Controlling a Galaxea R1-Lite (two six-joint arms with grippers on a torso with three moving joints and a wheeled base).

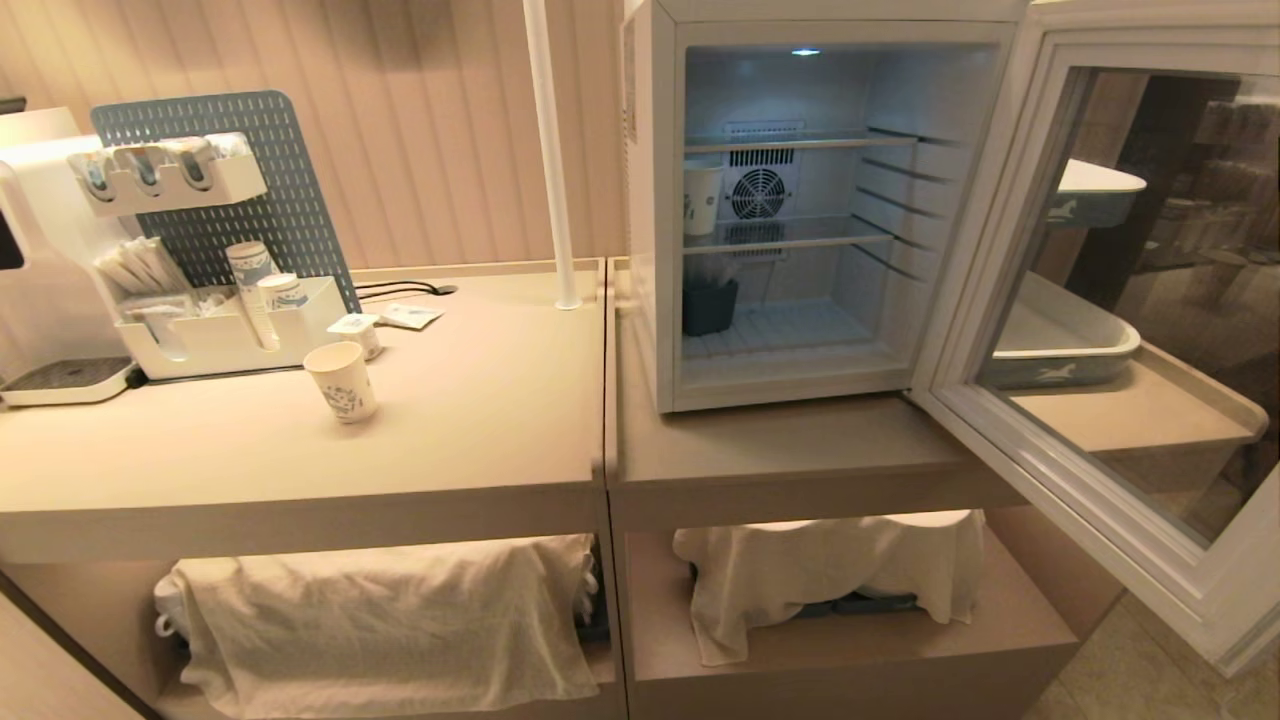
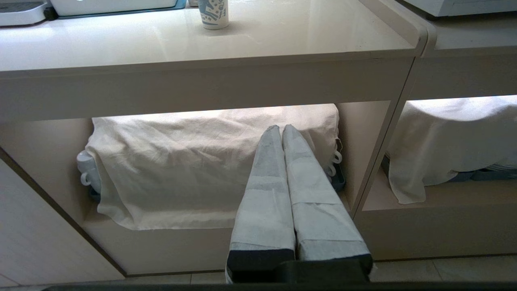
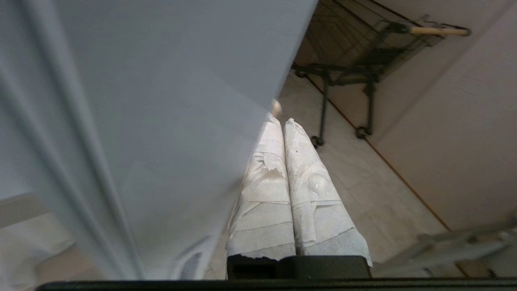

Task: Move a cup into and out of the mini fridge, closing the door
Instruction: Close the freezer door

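The white mini fridge [image 1: 648,200] stands open on the right counter, lit inside. Its glass-windowed door [image 1: 1005,300] is swung far out to the right. One white paper cup with blue print [image 1: 702,197] stands on the middle wire shelf at the left wall. A like cup [image 1: 341,382] stands on the left counter, its lower part also in the left wrist view [image 2: 213,14]. My right gripper [image 3: 282,121] is shut and empty, close beside the door's pale surface [image 3: 141,101]. My left gripper [image 2: 281,127] is shut and empty, parked low before the left counter's lower shelf. Neither arm shows in the head view.
A white organiser [image 1: 230,335] with stacked cups and a blue pegboard [image 1: 250,180] sit at the back left, by a coffee machine [image 1: 40,260]. A dark tub [image 1: 710,305] sits on the fridge floor. White cloths [image 1: 390,620] cover the lower shelves. A wheeled wire cart [image 3: 363,60] stands beyond the door.
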